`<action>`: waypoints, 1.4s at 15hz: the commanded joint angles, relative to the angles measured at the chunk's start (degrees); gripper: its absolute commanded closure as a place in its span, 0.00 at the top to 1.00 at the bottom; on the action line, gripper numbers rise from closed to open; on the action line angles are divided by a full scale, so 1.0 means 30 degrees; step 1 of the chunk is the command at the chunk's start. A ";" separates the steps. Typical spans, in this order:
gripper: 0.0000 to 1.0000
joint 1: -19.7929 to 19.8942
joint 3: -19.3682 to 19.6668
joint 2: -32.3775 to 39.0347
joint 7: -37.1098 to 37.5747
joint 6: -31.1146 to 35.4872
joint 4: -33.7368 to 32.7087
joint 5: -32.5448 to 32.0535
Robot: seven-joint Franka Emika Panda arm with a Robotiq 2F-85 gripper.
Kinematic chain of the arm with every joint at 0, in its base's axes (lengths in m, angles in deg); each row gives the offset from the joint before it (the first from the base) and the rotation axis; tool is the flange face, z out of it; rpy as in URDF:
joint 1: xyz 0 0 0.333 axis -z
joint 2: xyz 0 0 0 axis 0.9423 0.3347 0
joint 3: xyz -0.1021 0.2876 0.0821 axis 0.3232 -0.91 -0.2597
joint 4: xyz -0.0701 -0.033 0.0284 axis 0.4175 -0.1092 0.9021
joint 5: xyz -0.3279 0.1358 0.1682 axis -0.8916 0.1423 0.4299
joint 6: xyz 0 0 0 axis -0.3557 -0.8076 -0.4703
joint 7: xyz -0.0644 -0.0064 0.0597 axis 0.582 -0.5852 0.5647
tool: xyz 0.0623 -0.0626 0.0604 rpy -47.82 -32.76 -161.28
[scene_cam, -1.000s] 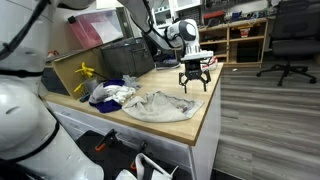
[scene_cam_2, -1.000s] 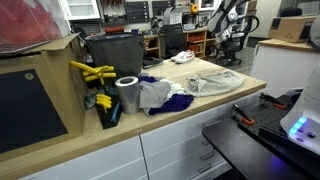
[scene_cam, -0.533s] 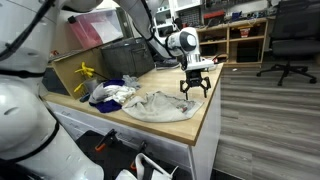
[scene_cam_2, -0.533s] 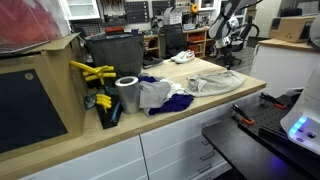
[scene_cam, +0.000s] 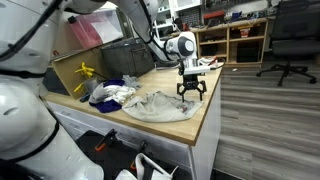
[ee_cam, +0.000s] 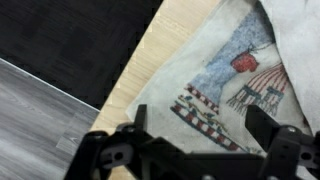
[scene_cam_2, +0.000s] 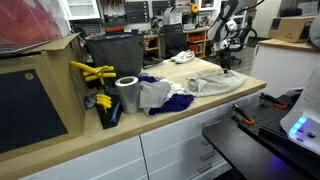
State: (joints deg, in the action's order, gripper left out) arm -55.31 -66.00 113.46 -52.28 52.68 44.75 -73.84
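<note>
My gripper [scene_cam: 192,95] hangs open over the far end of a pale printed cloth [scene_cam: 160,106] spread on the wooden worktop [scene_cam: 205,115]. In the wrist view the two dark fingers [ee_cam: 264,125] stand wide apart with nothing between them, and the cloth [ee_cam: 215,90] lies just below, showing a red, blue and striped print. The worktop's edge [ee_cam: 150,55] runs beside the cloth. In an exterior view the gripper [scene_cam_2: 226,60] hovers above the same cloth [scene_cam_2: 214,83] at the counter's far end.
A heap of white and blue clothes [scene_cam: 110,93] lies beside the cloth. A dark bin [scene_cam: 120,57], yellow tools [scene_cam: 84,72] and a metal can [scene_cam_2: 127,93] stand further along. An office chair [scene_cam: 288,40] and shelves stand on the floor beyond.
The gripper has come almost straight down above the cloth's end. Its jaws stayed open.
</note>
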 commanded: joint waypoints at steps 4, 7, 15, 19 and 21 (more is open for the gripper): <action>1.00 0.0554 -0.0104 0.0107 -0.1097 0.0421 -0.0042 0.0308; 1.00 0.0757 -0.0135 -0.0075 -0.1678 0.0728 0.0046 0.0322; 1.00 0.0859 -0.0077 0.0100 -0.2692 0.1071 -0.0198 0.0312; 1.00 0.0941 0.0077 0.0630 -0.2911 0.1336 -0.0572 0.0117; 1.00 0.1008 0.0101 0.0833 -0.3050 0.1538 -0.0680 0.0091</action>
State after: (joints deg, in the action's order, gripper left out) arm -52.74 -65.96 114.60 -59.23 56.01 44.12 -73.55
